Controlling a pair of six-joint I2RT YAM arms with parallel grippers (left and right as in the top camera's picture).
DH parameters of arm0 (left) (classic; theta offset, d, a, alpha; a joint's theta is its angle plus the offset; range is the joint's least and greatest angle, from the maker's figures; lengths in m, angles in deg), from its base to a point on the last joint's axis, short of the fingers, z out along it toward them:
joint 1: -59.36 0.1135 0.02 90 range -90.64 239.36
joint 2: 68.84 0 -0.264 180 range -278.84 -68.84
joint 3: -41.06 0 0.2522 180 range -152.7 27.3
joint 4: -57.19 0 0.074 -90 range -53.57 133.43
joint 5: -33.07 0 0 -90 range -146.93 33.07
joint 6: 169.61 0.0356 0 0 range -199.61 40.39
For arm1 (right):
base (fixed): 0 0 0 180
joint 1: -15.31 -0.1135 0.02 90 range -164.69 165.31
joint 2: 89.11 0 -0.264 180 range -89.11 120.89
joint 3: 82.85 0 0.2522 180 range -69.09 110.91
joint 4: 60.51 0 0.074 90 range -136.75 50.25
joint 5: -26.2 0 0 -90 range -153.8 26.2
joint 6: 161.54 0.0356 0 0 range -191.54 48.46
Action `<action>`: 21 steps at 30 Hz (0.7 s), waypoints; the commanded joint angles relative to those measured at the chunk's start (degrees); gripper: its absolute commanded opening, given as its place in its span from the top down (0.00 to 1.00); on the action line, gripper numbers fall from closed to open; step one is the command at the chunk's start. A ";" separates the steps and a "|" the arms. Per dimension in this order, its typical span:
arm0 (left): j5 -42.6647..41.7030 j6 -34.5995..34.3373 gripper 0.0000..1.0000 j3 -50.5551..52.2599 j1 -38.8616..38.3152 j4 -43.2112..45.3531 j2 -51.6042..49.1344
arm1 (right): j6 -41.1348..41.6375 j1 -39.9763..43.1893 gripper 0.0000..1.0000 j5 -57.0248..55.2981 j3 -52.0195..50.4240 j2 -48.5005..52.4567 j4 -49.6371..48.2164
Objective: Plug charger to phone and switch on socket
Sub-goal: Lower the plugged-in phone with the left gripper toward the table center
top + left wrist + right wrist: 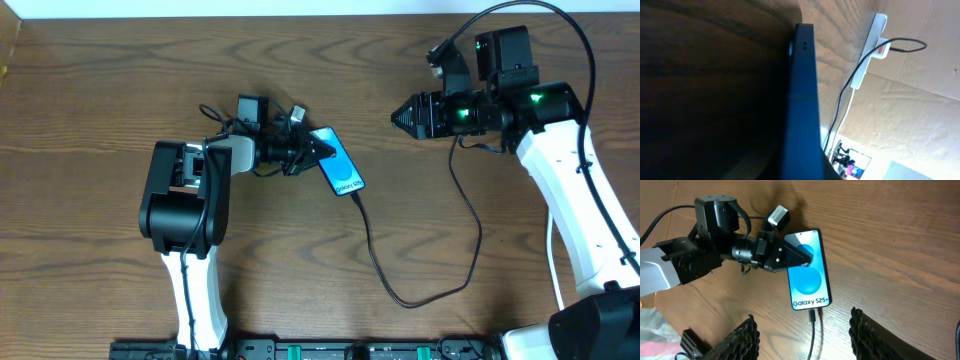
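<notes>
Left tool [807, 257] closed on the phone [811, 285]; right tool [398, 118] spread halfway, empty, nearby.

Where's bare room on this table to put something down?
Bare wood lies left of the left arm, and between the phone and the right gripper. It is crowded where the left gripper meets the phone and the charger loops toward the near edge.

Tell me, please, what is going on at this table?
The left arm's fingers grip the upper part of the phone, which is held just off the table. The charger is plugged into the phone's lower end. The right arm's fingers hover open nearby, holding nothing. The charger's plug sits in the socket; whether it is switched on I cannot tell.
</notes>
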 commanded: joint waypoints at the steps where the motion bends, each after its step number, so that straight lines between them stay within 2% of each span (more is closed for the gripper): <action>1: 3.04 4.20 0.93 -0.26 0.02 -1.18 0.11 | -0.63 0.28 0.43 -0.04 1.03 -0.59 0.00; 6: 6.03 4.20 0.92 -0.26 0.02 -2.56 0.11 | -0.63 0.28 0.42 -0.04 1.03 -0.59 0.11; 10: 6.47 4.22 0.83 -0.26 0.02 -2.91 0.11 | -0.63 0.28 0.42 -0.04 1.03 -0.59 0.07; 11: 6.49 4.20 0.79 -0.26 0.02 -2.91 0.11 | -0.63 0.28 0.43 -0.04 1.03 -0.59 0.07; 21: 11.10 4.20 0.63 -0.26 0.02 -5.44 0.11 | -0.66 0.28 0.42 -0.04 1.03 -0.59 0.09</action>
